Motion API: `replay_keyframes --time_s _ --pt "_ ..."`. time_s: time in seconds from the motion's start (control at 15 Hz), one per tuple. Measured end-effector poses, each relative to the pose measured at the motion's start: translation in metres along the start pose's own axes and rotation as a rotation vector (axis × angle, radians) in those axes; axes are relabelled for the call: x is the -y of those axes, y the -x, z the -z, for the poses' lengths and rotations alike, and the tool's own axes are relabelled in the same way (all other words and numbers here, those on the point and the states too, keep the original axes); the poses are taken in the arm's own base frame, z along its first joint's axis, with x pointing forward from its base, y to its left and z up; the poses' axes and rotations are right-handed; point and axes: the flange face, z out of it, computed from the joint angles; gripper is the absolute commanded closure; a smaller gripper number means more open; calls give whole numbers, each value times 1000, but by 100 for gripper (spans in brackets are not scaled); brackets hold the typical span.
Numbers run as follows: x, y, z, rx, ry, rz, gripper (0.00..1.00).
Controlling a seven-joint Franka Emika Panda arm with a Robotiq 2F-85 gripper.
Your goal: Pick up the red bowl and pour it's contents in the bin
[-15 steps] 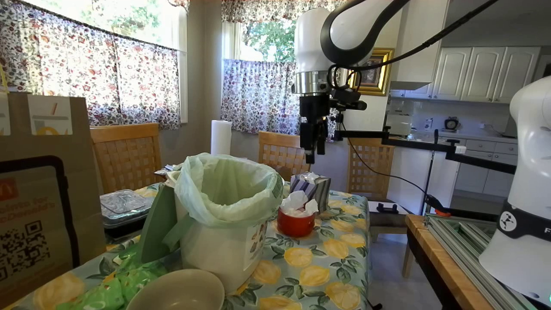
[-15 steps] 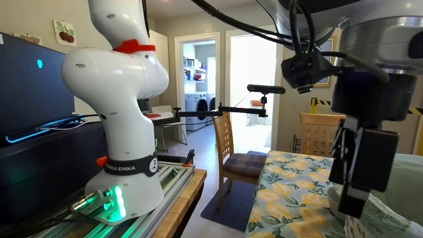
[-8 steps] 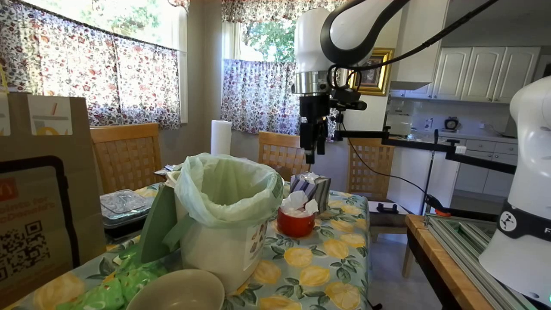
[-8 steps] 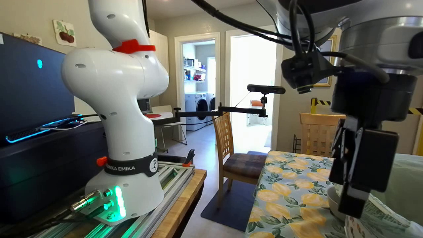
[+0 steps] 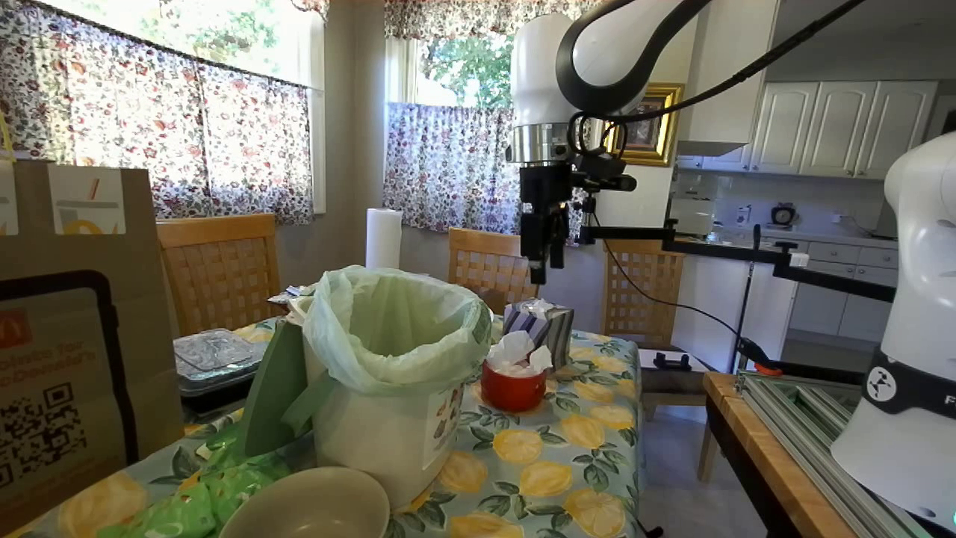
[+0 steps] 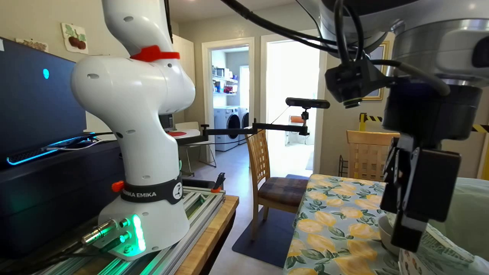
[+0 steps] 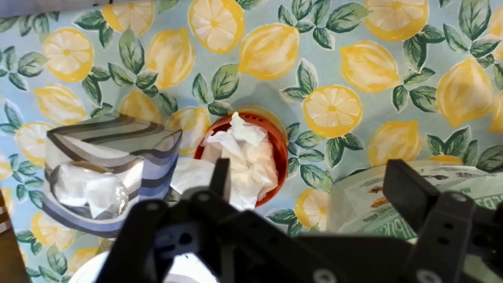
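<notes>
The red bowl [image 5: 513, 392] stands upright on the table, filled with crumpled white tissues [image 5: 520, 353]. It also shows in the wrist view [image 7: 281, 155], left of centre. The bin [image 5: 377, 441], white with a pale green bag over its rim, stands beside the bowl; its bagged edge shows at the right of the wrist view [image 7: 357, 190]. My gripper [image 5: 547, 270] is open and empty, well above the table. In the wrist view the gripper [image 7: 309, 167] has its left finger over the bowl's tissues and its right finger over the bin's edge.
A striped tissue box [image 5: 556, 329] stands just behind the red bowl. A beige bowl [image 5: 314, 508] and green packets [image 5: 198, 497] lie in front of the bin. A green lid [image 5: 276, 388], foil-topped tray [image 5: 216, 359], paper bag [image 5: 75, 321] and paper roll [image 5: 383, 239] stand around.
</notes>
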Motion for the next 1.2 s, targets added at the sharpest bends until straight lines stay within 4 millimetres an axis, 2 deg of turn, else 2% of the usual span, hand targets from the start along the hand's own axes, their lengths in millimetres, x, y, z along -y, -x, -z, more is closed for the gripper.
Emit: replay_keyframes --time_s 0.2,0.6,0.73,1.0,1.2 --pt "3 -2 2 -31 18 35 0" --pt "35 2 10 -217 155 277 0" --pt "36 3 9 -263 203 351 0" --pt "8 6 -2 -312 217 409 0" --pt "-12 13 -18 -388 194 522 0"
